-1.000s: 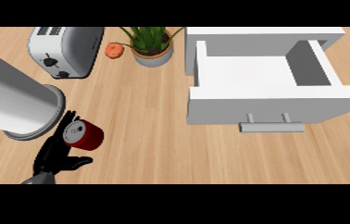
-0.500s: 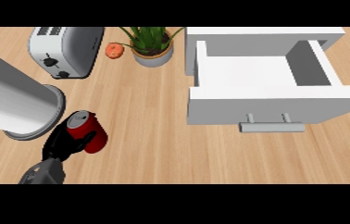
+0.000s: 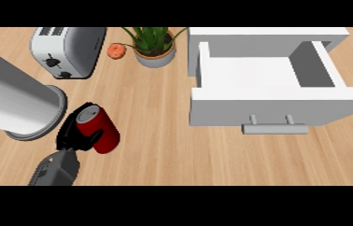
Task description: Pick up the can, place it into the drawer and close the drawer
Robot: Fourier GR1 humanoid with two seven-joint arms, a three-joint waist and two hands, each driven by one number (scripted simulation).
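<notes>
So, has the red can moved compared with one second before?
Yes. The red can, held by the left hand, is now tilted and looks raised, slightly further from the steel cylinder, toward the drawer.

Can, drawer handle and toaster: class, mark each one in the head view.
can [image 3: 102, 128]: head view, on its red side.
drawer handle [image 3: 274, 128]: head view, on the grey bar.
toaster [image 3: 72, 50]: head view, on its silver top.
</notes>
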